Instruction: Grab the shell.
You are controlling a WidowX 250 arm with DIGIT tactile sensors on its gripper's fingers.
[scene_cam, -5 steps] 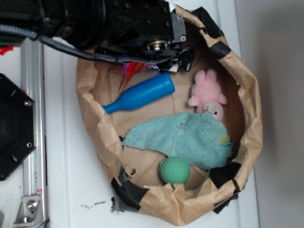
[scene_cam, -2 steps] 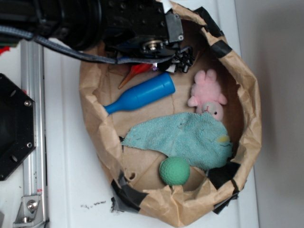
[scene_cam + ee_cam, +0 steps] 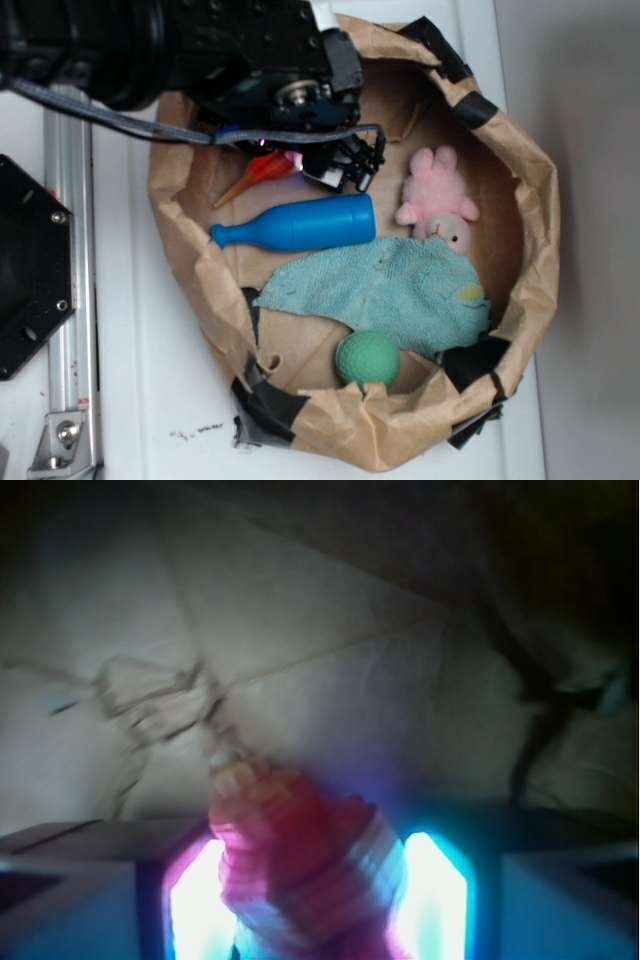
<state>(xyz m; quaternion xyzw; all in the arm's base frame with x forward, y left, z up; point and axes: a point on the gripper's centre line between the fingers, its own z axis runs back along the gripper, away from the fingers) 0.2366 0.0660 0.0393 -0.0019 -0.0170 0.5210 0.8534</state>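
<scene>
Gripper sits low inside the paper bag, at the upper part of the bag floor in the exterior view, w/ the black arm body covering most of it from above. In the wrist view we see the gripper w/ its two glowing pads pressed on either side of the shell, so we read it as clamped on the shell's wide ridged end. The shell fills the gap btwn the pads; its whorled tip faces the crumpled paper wall ahead. Pic is blurry, so we can't make out finer contact detail.

From the exterior cam the shell pokes out from under the arm, orange-tan, its thin point aimed toward the bag's left wall. We can't tell if it's lifted off the bag floor.

Just below it lies the blue bowling pin, on its side, narrow neck to the left, close to the shell but apart. A teal cloth is spread across the middle of the bag. The pink plush bunny lies right of the gripper, its lower end touching the cloth. A green ball rests at the cloth's lower edge, near the taped rim.
</scene>
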